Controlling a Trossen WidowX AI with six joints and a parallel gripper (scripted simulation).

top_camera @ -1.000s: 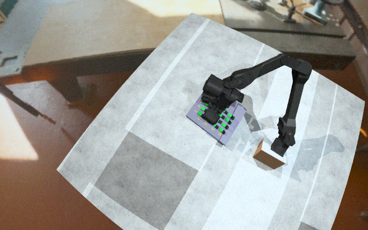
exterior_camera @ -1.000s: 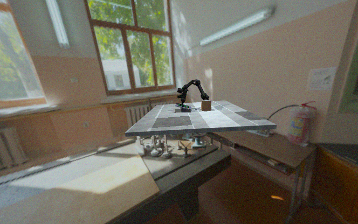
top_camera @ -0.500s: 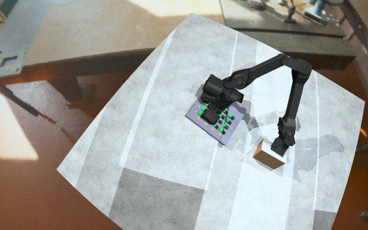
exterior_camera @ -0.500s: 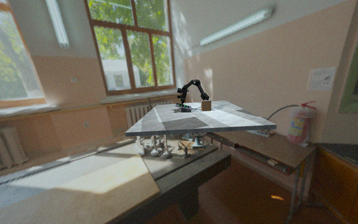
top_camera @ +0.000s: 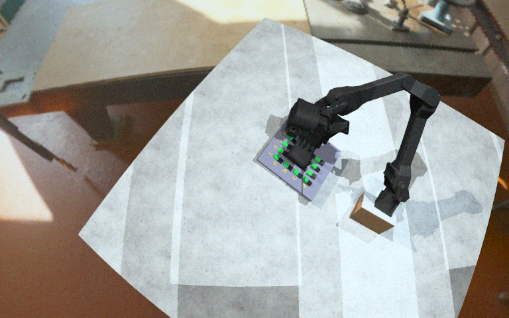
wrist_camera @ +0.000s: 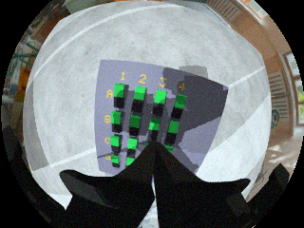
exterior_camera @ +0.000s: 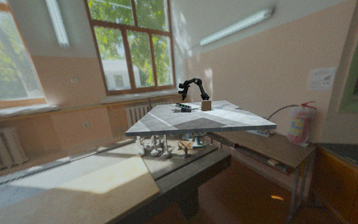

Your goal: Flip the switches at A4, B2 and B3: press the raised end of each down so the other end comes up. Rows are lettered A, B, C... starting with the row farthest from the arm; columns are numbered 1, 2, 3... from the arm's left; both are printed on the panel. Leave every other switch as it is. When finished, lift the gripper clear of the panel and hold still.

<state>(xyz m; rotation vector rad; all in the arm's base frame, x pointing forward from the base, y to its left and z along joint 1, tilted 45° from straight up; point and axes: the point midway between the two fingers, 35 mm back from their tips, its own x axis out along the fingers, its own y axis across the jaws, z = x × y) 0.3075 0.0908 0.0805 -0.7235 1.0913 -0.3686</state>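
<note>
The lilac switch panel (top_camera: 315, 191) (wrist_camera: 106, 71) lies on the table with rows of green and black rocker switches. In the wrist view, switch A4 (wrist_camera: 179, 105), switch B2 (wrist_camera: 135, 124) and switch B3 (wrist_camera: 153, 129) each show green on the far half and black on the near half. Which end of each is raised is hard to tell. My gripper (exterior_camera: 183, 99) (wrist_camera: 154, 145) is shut and empty, its tips raised clear above the panel in the exterior view. In the wrist view the fingers cover parts of rows C and D. In the top view the hand hides the panel's middle.
A brown box with a white top (top_camera: 371, 220) (exterior_camera: 206, 105) stands beside the arm's base, near the panel. The table (top_camera: 232, 224) (exterior_camera: 158, 124) carries pale and dark patches, and shadows fall across the panel's right side in the wrist view.
</note>
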